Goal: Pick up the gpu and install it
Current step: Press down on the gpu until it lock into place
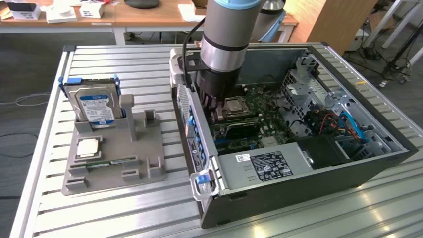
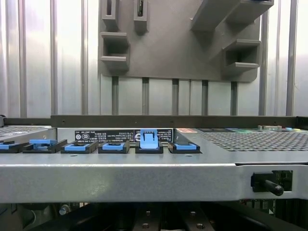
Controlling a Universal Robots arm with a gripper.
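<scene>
One open computer case up front. Inside it, the gpu is down on the motherboard, at five o'clock from the gripper. The jaws are pinched narrow, though I can't tell if they grip the card. Out at nine o'clock is the hard drive.

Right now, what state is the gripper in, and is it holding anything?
Gripper: shut, down inside the open computer case over the motherboard; whether it holds anything cannot be told.
</scene>
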